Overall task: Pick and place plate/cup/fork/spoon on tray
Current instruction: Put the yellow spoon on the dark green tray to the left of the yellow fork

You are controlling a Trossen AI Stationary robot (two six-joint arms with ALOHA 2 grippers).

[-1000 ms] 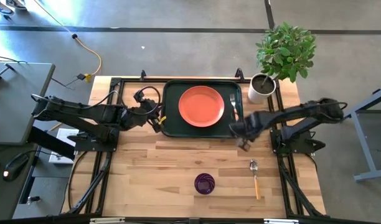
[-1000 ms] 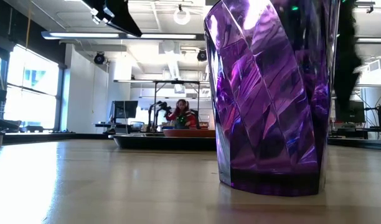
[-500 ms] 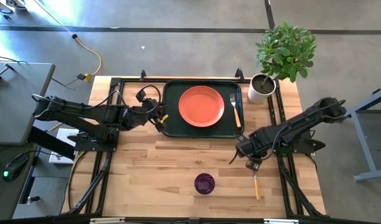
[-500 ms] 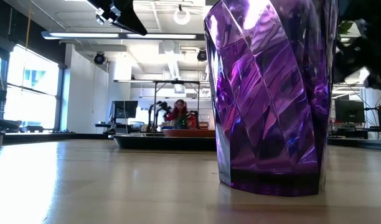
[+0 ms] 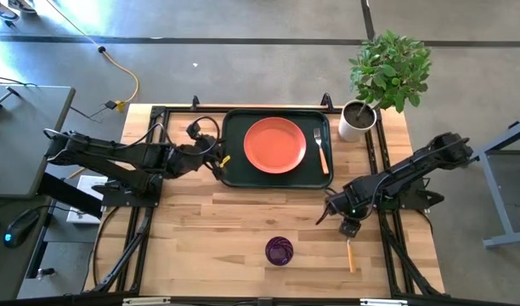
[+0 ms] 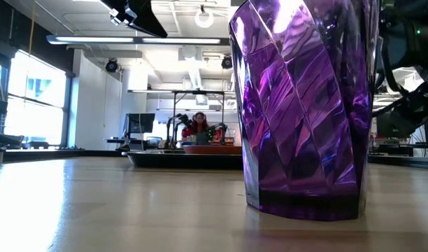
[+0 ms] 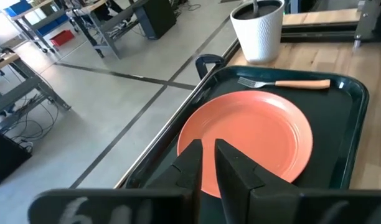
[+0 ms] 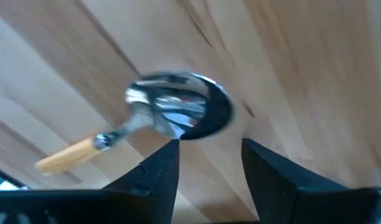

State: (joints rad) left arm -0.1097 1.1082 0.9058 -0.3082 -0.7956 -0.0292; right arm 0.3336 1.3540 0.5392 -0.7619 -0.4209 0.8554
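Observation:
The dark green tray [image 5: 230, 149] lies at the table's far middle with the orange-red plate [image 5: 274, 144] and the fork [image 5: 321, 150] on it; both also show in the left wrist view, the plate [image 7: 253, 140] and the fork [image 7: 284, 83]. The purple cup [image 5: 279, 251] stands upright near the front edge and fills the low view [image 6: 305, 105]. The spoon [image 5: 351, 255] lies flat on the table to the cup's right. My right gripper [image 5: 349, 227] is open just over the spoon's bowl [image 8: 184, 112], fingers [image 8: 156, 177] short of it. My left gripper [image 7: 206, 165] is shut at the tray's left rim.
A white pot with a green plant [image 5: 358, 119] stands at the far right corner, just right of the tray. Black arm frames [image 5: 141, 212] run along the table's left and right sides. Bare wood lies between the tray and the cup.
My right gripper has gone from the tray's front right corner toward the table's near edge and now covers the spoon's head. The spoon, cup, plate and fork have stayed where they were.

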